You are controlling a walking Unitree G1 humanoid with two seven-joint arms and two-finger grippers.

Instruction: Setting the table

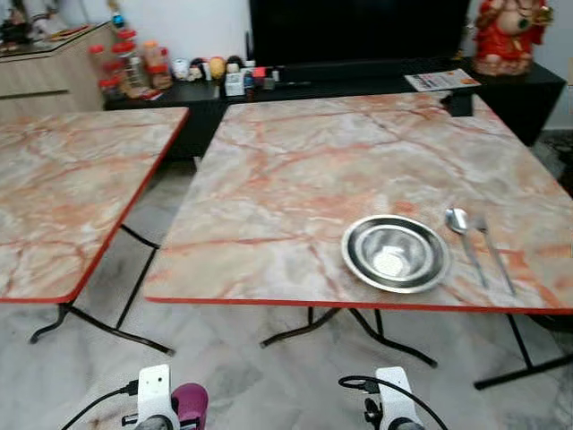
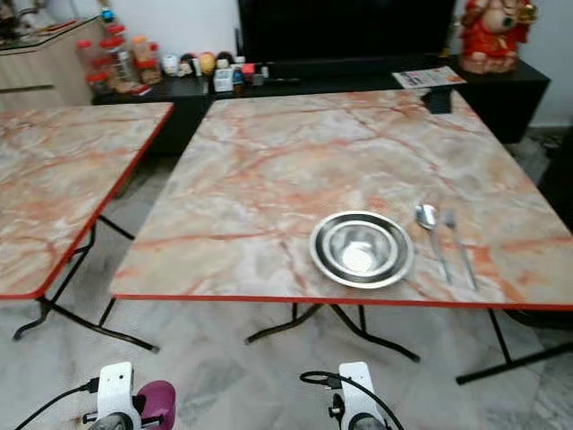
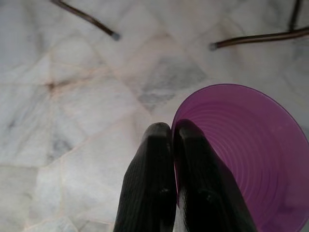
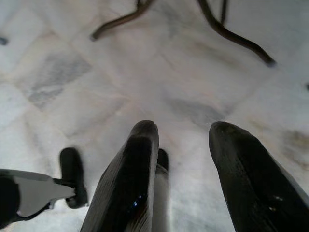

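A red figurine [image 1: 508, 34] stands upper right on the black cabinet [image 1: 358, 85], jars [image 1: 125, 63] cluster upper left, beside a dark television [image 1: 358, 29].

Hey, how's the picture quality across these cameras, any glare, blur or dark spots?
Left eye view: evenly lit, slightly soft, with a bright glint inside the steel bowl. Right eye view: much the same, the spoon a little blurred. Left wrist view: floor sharp, the left gripper's fingers and purple cup near and soft. Right wrist view: bright floor, dark fingers soft-edged.
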